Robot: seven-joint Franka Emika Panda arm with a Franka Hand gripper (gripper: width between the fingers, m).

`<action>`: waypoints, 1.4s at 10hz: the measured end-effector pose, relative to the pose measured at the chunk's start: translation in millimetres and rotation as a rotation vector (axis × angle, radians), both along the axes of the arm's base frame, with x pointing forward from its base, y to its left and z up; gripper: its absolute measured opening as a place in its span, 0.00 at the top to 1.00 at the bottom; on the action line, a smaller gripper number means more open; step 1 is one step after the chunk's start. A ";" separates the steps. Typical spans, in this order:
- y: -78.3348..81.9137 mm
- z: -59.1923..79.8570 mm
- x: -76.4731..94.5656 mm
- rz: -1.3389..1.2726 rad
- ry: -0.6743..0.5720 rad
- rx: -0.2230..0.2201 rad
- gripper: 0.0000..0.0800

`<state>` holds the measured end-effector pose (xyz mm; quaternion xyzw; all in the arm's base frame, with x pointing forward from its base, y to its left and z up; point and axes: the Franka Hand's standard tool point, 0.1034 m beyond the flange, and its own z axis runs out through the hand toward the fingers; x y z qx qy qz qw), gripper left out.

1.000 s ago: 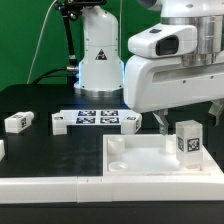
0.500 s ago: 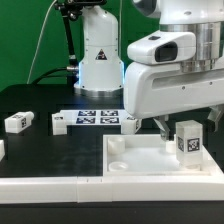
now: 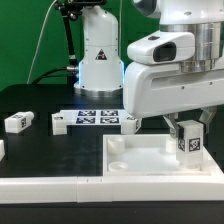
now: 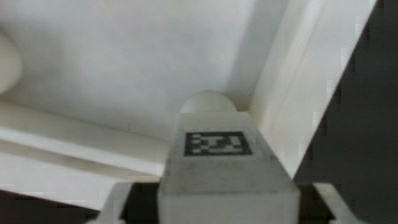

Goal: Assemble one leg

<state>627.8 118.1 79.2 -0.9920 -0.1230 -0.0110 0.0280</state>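
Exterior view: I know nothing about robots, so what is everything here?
upright leg: one, white with a black-and-white tag, standing on the panel, exterior view's right
lying legs: three, white, tagged, on the table; one at the exterior view's left, one at each end of the marker board
panel: one, white, front of table
marker board: one, white, tagged, mid-table
table: one, black, under everything
arm: one, white, above the panel
gripper: one, light grey fingers either side of the upright leg; gripping it
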 end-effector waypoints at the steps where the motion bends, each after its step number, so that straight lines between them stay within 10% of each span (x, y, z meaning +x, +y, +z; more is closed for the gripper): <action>1: 0.2 0.0 0.0 -0.069 0.004 0.001 0.64; 14: 4.8 -1.5 -0.5 -1.392 0.097 0.035 0.63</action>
